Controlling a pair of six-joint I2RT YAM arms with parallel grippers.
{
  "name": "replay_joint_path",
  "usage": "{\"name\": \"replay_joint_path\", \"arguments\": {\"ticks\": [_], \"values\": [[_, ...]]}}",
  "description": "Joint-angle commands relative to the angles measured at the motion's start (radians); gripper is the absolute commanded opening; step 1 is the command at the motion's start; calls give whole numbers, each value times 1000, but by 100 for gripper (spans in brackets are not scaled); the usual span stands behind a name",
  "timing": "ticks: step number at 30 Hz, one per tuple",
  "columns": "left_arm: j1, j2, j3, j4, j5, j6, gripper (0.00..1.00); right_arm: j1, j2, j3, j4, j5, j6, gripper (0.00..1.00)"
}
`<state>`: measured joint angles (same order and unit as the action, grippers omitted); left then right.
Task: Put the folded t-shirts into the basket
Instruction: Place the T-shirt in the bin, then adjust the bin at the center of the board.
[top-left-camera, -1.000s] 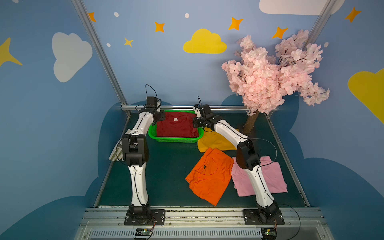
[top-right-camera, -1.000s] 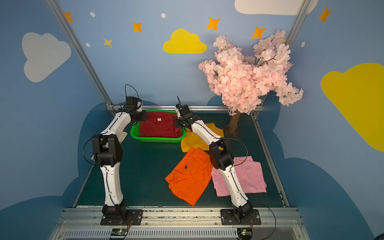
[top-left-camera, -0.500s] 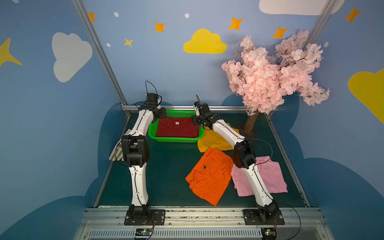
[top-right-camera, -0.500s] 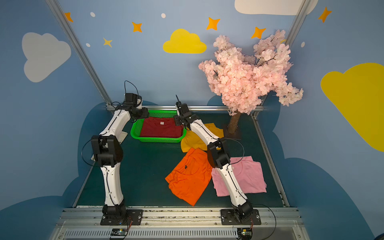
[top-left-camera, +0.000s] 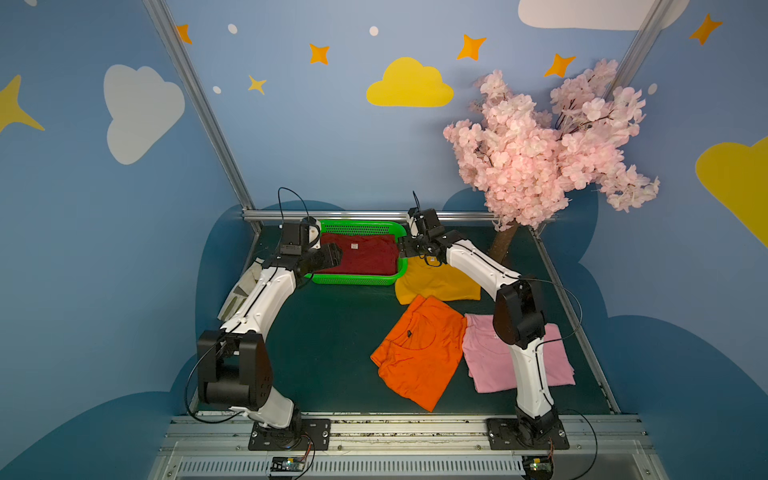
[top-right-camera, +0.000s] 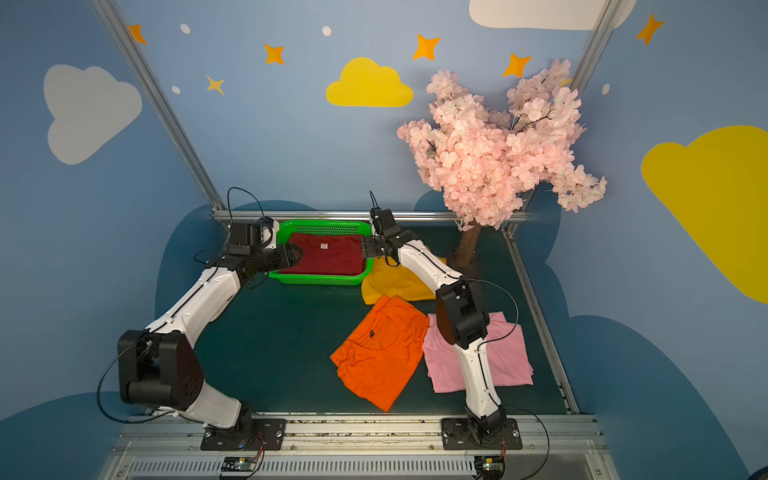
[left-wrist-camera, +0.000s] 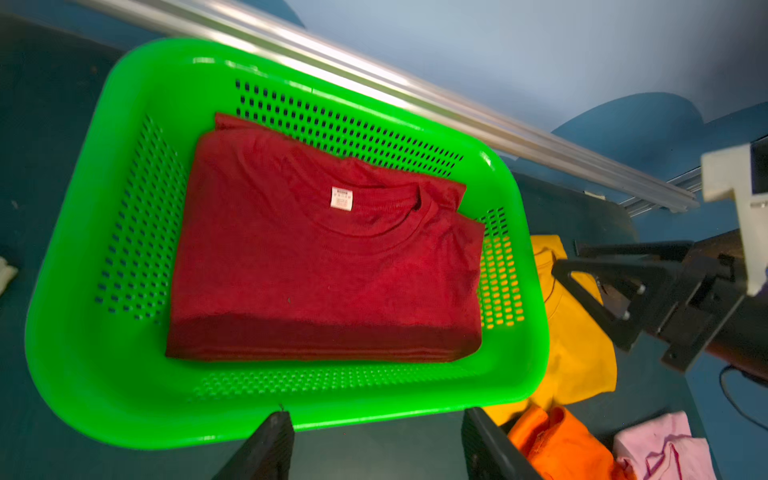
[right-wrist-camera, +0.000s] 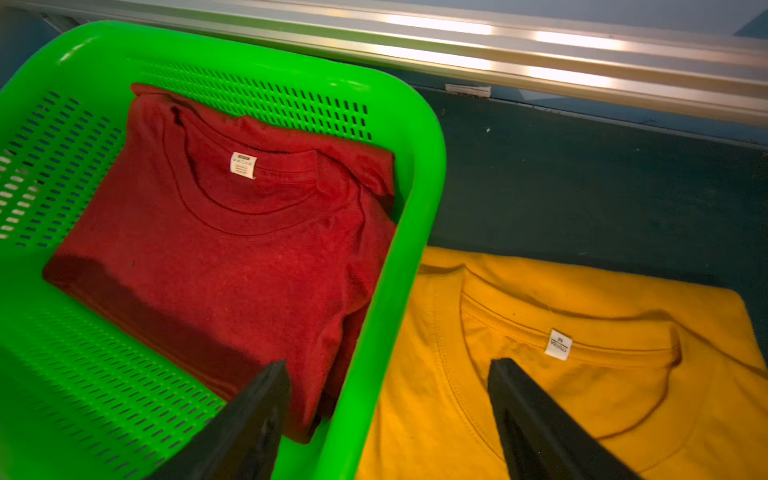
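The left gripper (left-wrist-camera: 376, 412) is spread wide and empty above the left rim of the basket (left-wrist-camera: 104, 374). The right gripper (right-wrist-camera: 388, 363), also spread and empty, straddles the opposite rim, with one finger over the dark red t-shirt (left-wrist-camera: 324, 266) lying flat inside and the other over the mustard yellow t-shirt (right-wrist-camera: 582, 395) just outside. The orange t-shirt (top-left-camera: 419, 353) and pink t-shirt (top-left-camera: 486, 365) lie outside the basket, nearer the arm bases.

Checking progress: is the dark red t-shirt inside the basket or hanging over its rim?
Inside. The dark red t-shirt lies folded on the basket floor, green rim showing all round it.

Glossy green plastic basket (left-wrist-camera: 104, 386), matt dark red cloth tee (left-wrist-camera: 299, 266)
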<state>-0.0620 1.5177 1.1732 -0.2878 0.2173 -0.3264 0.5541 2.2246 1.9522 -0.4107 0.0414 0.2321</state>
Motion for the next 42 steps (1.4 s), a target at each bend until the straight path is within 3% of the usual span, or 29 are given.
{"name": "replay_joint_path", "arguments": {"ticks": [1, 13, 17, 23, 31, 42], "values": [[-7, -35, -37, 72, 26, -21, 69, -3, 54, 31, 10, -39, 54, 80], [-38, -216, -258, 119, 13, -50, 69, 86, 140, 135, 1, -122, 59, 61], [-99, -287, -347, 118, 8, -58, 70, 99, 151, 177, -40, -95, 43, 59], [-183, -360, -451, 109, -44, -56, 70, 83, 137, 165, -78, -72, 17, 44], [-224, -398, -480, 82, -80, -43, 70, 72, 104, 83, -80, -80, -5, 35], [-262, -388, -490, 63, -97, -38, 70, 22, 84, 92, -151, -145, -48, 26]]}}
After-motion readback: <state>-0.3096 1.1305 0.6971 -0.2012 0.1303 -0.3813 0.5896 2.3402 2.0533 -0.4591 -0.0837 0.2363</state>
